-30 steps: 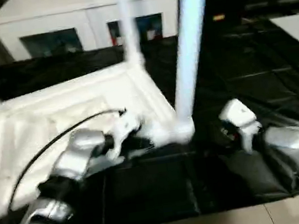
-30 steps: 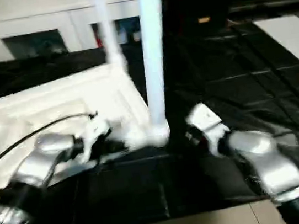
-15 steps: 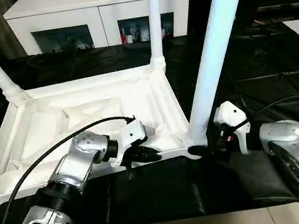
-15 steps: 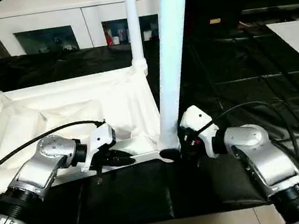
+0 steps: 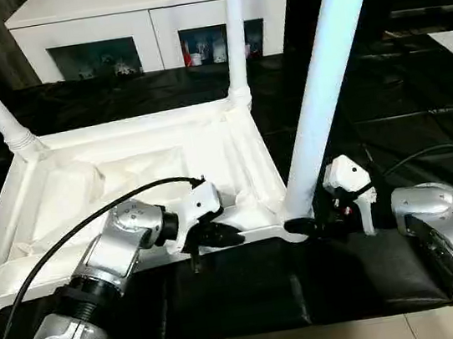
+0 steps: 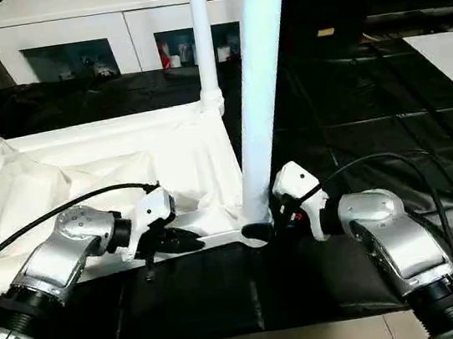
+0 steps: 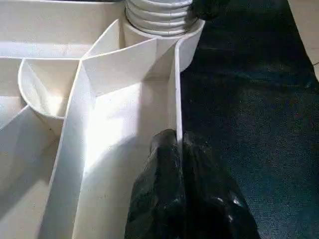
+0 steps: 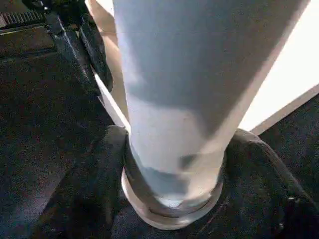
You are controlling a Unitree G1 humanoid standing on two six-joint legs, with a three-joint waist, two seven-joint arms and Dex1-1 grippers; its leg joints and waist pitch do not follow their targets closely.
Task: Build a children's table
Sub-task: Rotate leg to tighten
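Your near leg (image 5: 324, 80) runs off the top. Left pincer (image 7: 180, 149) pinches the tabletop rim (image 7: 175, 99); right pincer (image 8: 172, 164) clasps that leg's base, plain at its wrist.

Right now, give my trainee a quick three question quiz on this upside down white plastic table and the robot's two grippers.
1. True or false: the small white plastic table top lies with its ribbed underside up on the black-covered work table.
2. Which gripper pinches the table top's near rim wall? A) left gripper B) right gripper
3. Fill in: the right gripper's black fingers sit on either side of the base of the near ____.

Key: 1 true. 2 A. 3 long tapered white tube leg, standing in its round corner socket.
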